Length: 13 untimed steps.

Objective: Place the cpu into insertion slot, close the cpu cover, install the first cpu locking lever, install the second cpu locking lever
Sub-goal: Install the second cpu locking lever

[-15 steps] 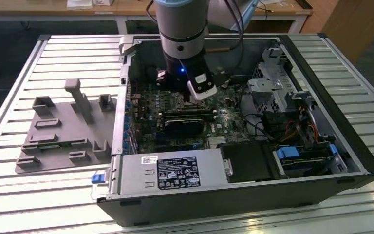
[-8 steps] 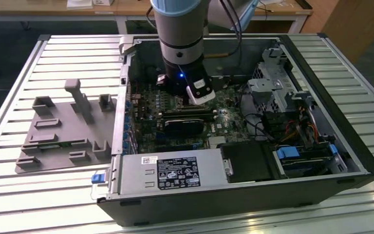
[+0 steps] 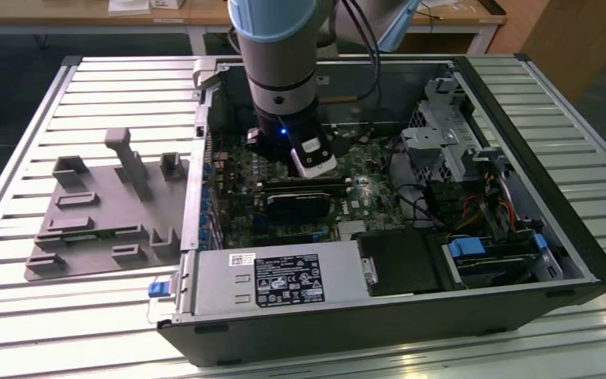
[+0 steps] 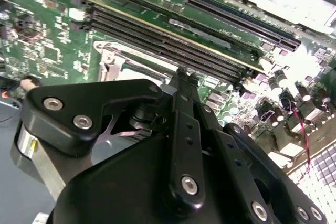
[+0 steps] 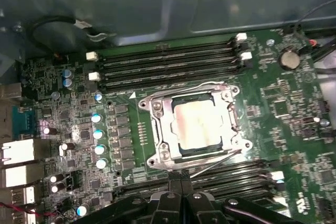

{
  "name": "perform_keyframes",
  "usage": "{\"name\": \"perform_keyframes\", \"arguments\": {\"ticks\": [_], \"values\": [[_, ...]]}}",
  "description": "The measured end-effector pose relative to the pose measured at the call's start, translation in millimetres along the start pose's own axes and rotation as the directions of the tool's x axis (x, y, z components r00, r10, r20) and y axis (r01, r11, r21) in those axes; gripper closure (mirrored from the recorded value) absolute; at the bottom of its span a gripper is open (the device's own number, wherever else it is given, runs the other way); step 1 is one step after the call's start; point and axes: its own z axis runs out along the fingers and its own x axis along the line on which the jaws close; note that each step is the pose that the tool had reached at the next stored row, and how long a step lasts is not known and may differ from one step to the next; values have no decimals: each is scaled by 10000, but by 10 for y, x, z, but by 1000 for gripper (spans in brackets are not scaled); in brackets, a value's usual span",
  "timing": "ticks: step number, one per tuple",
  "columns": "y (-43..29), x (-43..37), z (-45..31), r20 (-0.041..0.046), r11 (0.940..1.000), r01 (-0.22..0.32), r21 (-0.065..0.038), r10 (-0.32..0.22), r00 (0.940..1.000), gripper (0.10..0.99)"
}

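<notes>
End effector [image 5: 181, 199] over socket, fingers pressed together, nothing held.

Just beyond fingertips: thin locking lever [image 5: 215, 162] slanting along near edge of cpu cover [image 5: 194, 125]. Cover lowered flat over cpu [image 5: 195, 124], seated in insertion slot [image 5: 158, 153], mid-motherboard [image 5: 294, 108], between memory slots [image 5: 168, 65].

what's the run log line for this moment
cpu: in insertion slot | cpu cover: closed | gripper: shut, beside the socket
</notes>
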Motion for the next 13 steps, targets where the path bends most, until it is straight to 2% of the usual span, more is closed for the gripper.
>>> {"name": "perform_keyframes", "arguments": {"ticks": [3, 10, 13], "values": [[-16, 38, 44, -2, 10000, -1, -11, 1, 10000, 984], [-47, 114, 129, -23, 9999, -14, -130, 13, 10000, 984], [-56, 123, 164, -42, 9997, -28, -238, 27, 10000, 984]]}}
